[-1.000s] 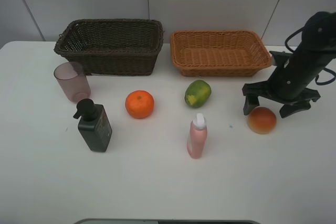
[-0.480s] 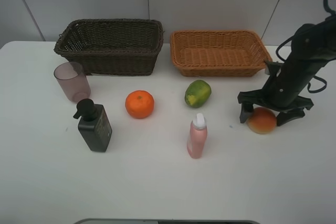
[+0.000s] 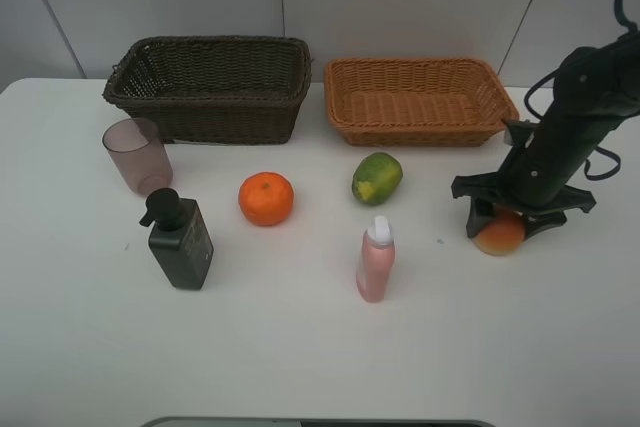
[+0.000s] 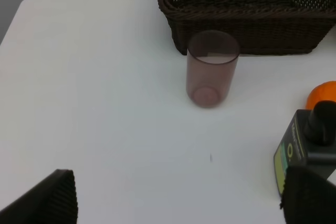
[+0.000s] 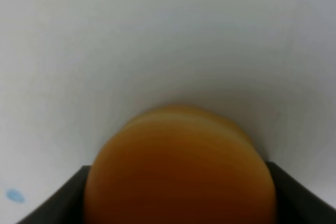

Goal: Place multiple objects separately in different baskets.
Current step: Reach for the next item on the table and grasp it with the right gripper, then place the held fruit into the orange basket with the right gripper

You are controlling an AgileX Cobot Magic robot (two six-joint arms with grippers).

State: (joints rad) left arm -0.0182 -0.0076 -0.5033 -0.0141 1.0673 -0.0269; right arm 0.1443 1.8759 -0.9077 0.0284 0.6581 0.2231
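Black fingers [image 5: 52, 205] of my right gripper [image 3: 507, 217] are pressed onto both sides of the red-orange fruit [image 3: 498, 238], so yeah, that one's pinched. From the wrist cam the fruit fills the whole gap between them. From the high cam I can't see any gap under it, so as far as I can tell it's sitting on the white table [image 3: 300, 347].

Just past that gripper, toward the wall, is the light orange-tan basket [image 3: 420, 127]. It's near but not touching. Off to the gripper's left is the green-yellow fruit [image 3: 377, 178], and farther the same way the orange [image 3: 266, 198]. The pink bottle [image 3: 375, 262] stands upright on that left side too, a bit closer to me than the gripper is.

My left gripper [image 4: 181, 198] is spread wide, with only bare table between the fingers. Straight ahead of it is the mauve cup [image 4: 211, 69], upright with the mouth up. Right behind the cup is the dark brown basket [image 4: 247, 19]. Those two look really close, but I honestly can't say if they touch. The black pump bottle [image 4: 307, 150] is just beside the right-hand finger of that gripper, and a bit of the orange peeks out beyond the bottle.

The two baskets sit side by side along the wall, the dark one on the left gripper's side and the tan one on the right gripper's side.
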